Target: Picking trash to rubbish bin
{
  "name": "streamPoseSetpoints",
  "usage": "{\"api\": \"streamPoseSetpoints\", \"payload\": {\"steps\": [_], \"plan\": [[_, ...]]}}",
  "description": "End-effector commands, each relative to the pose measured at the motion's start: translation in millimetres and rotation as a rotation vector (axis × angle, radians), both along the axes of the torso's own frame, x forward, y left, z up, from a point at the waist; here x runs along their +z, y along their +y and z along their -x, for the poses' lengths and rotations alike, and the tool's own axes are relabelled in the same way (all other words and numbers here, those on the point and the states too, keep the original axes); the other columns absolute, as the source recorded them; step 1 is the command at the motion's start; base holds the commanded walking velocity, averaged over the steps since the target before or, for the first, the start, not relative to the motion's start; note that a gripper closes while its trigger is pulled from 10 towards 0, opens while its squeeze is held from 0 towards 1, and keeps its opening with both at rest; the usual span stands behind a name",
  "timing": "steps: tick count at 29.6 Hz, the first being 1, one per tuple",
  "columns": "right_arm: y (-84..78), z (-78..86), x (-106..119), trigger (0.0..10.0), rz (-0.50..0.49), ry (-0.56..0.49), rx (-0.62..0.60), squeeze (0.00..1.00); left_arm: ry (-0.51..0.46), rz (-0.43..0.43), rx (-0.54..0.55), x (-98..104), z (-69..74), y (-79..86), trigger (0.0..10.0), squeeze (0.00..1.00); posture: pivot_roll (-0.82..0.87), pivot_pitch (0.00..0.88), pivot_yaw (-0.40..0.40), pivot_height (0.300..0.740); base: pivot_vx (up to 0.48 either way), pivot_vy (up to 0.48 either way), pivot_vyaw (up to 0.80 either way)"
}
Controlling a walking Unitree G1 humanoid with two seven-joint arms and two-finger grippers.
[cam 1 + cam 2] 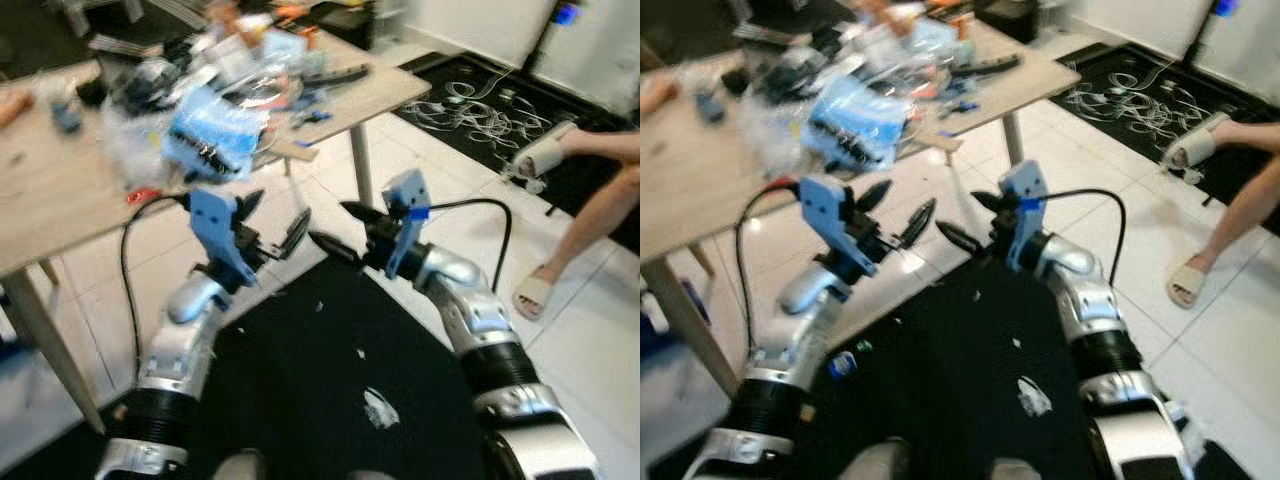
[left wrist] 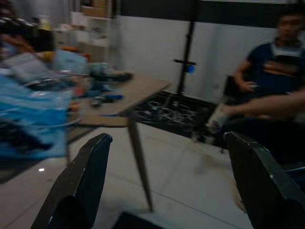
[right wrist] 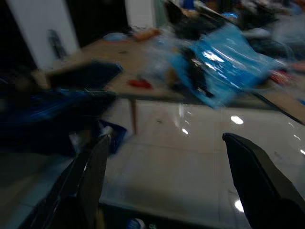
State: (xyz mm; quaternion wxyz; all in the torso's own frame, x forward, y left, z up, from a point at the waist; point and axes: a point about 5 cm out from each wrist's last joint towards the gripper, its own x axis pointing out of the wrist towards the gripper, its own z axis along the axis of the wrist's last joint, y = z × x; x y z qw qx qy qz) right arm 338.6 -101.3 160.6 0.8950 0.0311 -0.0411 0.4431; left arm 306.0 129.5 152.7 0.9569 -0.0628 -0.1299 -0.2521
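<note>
Blurred blue bag (image 1: 212, 135) overhangs cluttered table (image 1: 40, 200).

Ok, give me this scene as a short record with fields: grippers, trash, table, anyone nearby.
left gripper: open, raised over the black mat, holding nothing
right gripper: open, raised beside it, holding nothing
trash: crumpled white scrap on the black mat
table: wooden, cluttered, blue plastic bag at its edge
person: seated to the robot's right, sandalled foot on white tiles

Cluttered table (image 1: 60, 190), blue bag (image 1: 215, 130) on top
</note>
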Motion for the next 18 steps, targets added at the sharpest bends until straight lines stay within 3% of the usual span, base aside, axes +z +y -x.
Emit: {"api": "streamPoseSetpoints", "payload": {"steps": [1,6,9,13,18], "plan": [[-6.8,-0.1,-7.6,10.0,-0.014,0.040,-0.030,0.00,0.021,-0.004,-0.006,-5.4,0.7,-2.3,10.0,0.00,-0.03,0.000,-0.026,0.740,0.000,0.000,0.76],[-15.9,-3.2,-8.4,10.0,-0.071,0.067,-0.098,0.00,0.016,-0.004,0.022,-5.7,-0.9,-0.8,10.0,0.00,-0.03,0.000,-0.031,0.740,0.000,0.000,0.76],[-35.6,-9.6,-9.6,10.0,-0.144,0.097,-0.268,0.00,0.022,-0.017,0.153,-7.8,-5.6,9.0,10.0,0.00,-0.04,0.000,-0.036,0.740,0.000,0.000,0.77],[-50.9,-14.7,-11.3,10.0,-0.138,0.094,-0.395,0.00,0.029,-0.023,0.246,-9.8,-8.2,17.5,10.0,0.00,-0.04,0.000,-0.040,0.740,0.000,0.000,0.77],[-51.3,-17.6,-10.5,10.0,-0.116,0.085,-0.426,0.00,0.036,-0.028,0.302,-11.0,-10.3,23.8,10.0,0.00,-0.04,0.000,-0.045,0.740,0.000,0.000,0.77]]}}
